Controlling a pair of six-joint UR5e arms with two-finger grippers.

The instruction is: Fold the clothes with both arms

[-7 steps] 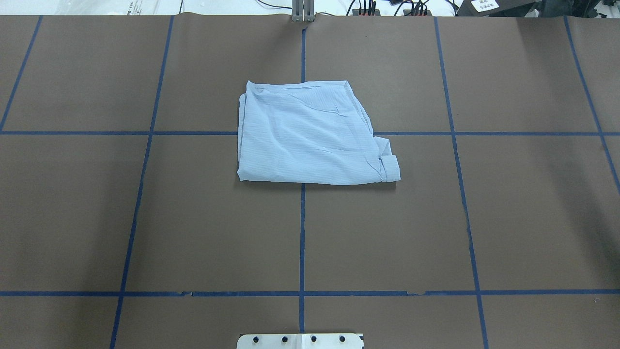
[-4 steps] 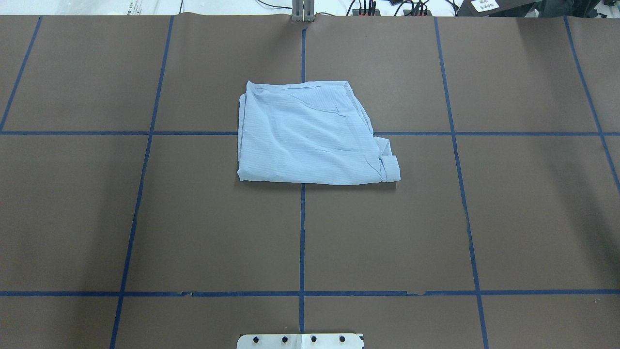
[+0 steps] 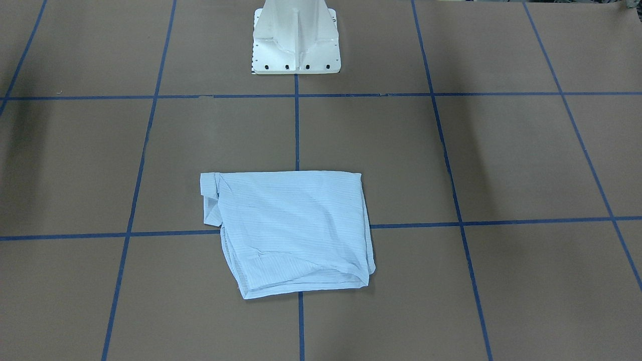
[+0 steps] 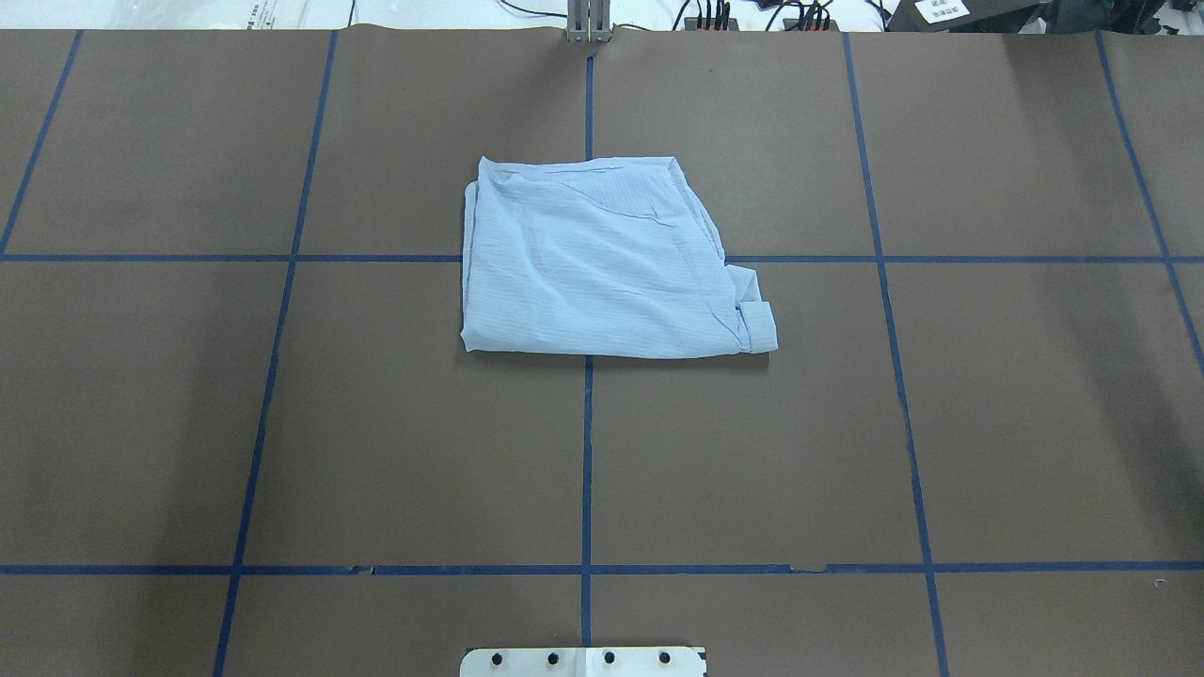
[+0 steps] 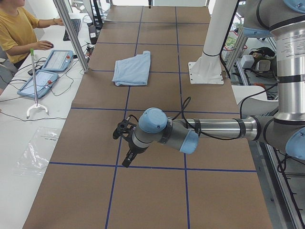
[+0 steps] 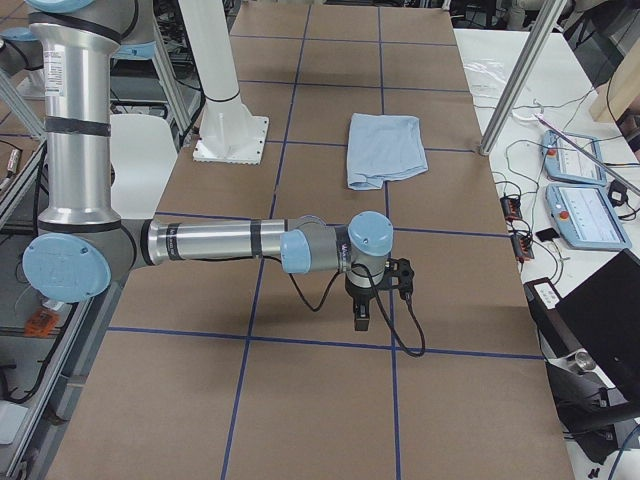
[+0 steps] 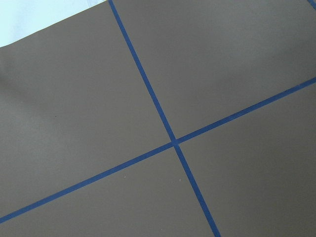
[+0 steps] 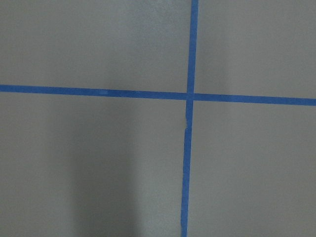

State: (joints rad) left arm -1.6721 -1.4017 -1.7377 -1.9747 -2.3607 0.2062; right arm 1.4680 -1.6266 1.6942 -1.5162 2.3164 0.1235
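Two grippers hung low over the brown table [image 4: 941,423], each caught only by a side camera. The left gripper [image 5: 127,160] sat near the middle of the left-end frame. The right gripper [image 6: 360,318] sat near the middle of the right-end frame. Both pointed down close to a crossing of blue tape lines [image 4: 586,451]. Whether either was released or clenched could not be told.

The shirt [image 4: 602,263] lay well apart from both, in the upper middle of the overhead frame, across a crossing of the tape lines. It was pale blue with fine stripes, lightly wrinkled, and folded into a rough rectangle. Its left and bottom edges ran fairly straight, its right edge slanted outward, and a small folded piece stuck out at the lower right corner. Brown table showed on every side of it, widest toward the left and right of the overhead frame, and the white base plate [image 4: 583,661] met the bottom edge.
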